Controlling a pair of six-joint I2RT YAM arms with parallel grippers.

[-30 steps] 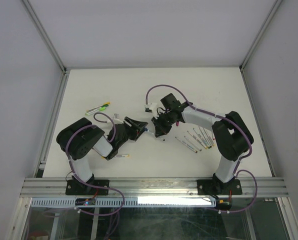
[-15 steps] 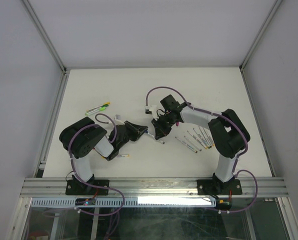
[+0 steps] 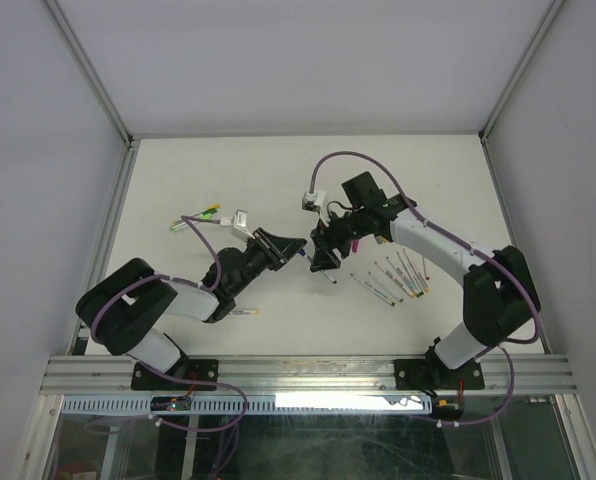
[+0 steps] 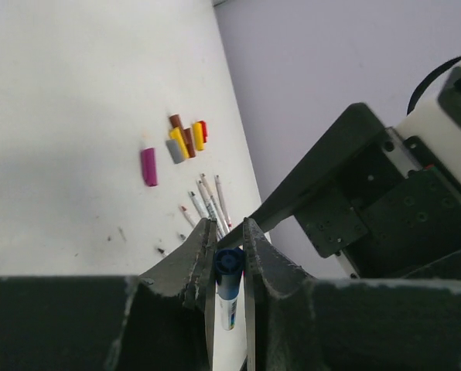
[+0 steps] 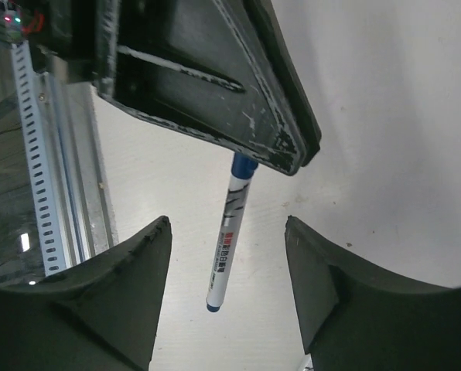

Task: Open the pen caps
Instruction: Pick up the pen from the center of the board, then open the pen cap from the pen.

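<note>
Blue plastic, the stubby pen cap is pinched tight in the left gripper, while its light, stiff, slick pen barrel juts from that gripper between the spread-apart fingers of the right gripper, probably best grasped mid-barrel.

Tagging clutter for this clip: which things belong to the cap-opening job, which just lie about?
Job: slim white pen with blue cap; loose stubby coloured plastic caps; row of thin white-grey pens.
Not the job: purple cable; aluminium rail.
</note>
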